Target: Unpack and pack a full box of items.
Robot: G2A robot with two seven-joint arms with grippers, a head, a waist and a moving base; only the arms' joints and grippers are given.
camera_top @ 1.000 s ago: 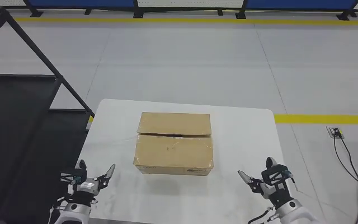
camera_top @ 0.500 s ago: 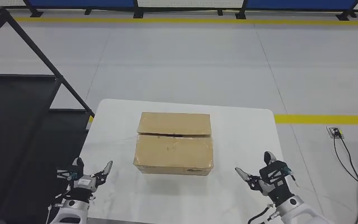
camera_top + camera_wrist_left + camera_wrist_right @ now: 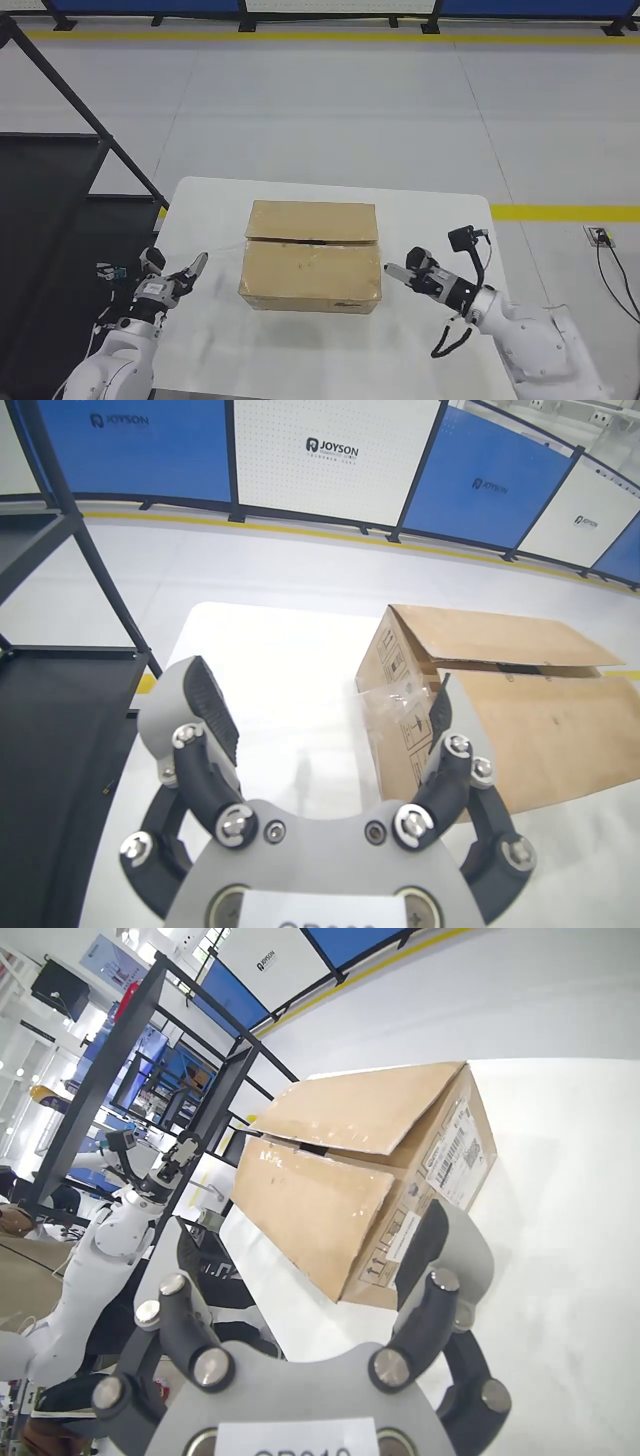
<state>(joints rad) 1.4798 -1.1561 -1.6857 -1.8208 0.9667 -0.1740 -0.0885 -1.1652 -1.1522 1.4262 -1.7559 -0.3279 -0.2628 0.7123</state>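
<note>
A brown cardboard box [image 3: 312, 255] sits in the middle of the white table [image 3: 430, 220]. Its top flaps are folded down, with a narrow dark gap along the seam. My left gripper [image 3: 174, 272] hovers open over the table's left part, a short way from the box's left end [image 3: 395, 680]. In its wrist view the left gripper [image 3: 325, 705] holds nothing between its ribbed pads [image 3: 210, 705]. My right gripper [image 3: 404, 270] is open close to the box's labelled right end [image 3: 450, 1153]. In its wrist view the right gripper [image 3: 315, 1248] frames the box's near corner.
A black metal rack [image 3: 50, 230] stands just left of the table. A yellow floor line [image 3: 560, 212] and a cable [image 3: 610, 270] lie to the right. Bare table surface lies in front of and behind the box.
Both arms have moved away from the table's front edge towards the box. The right gripper has closed in on the box's right end; the left one has come up alongside its left end.
</note>
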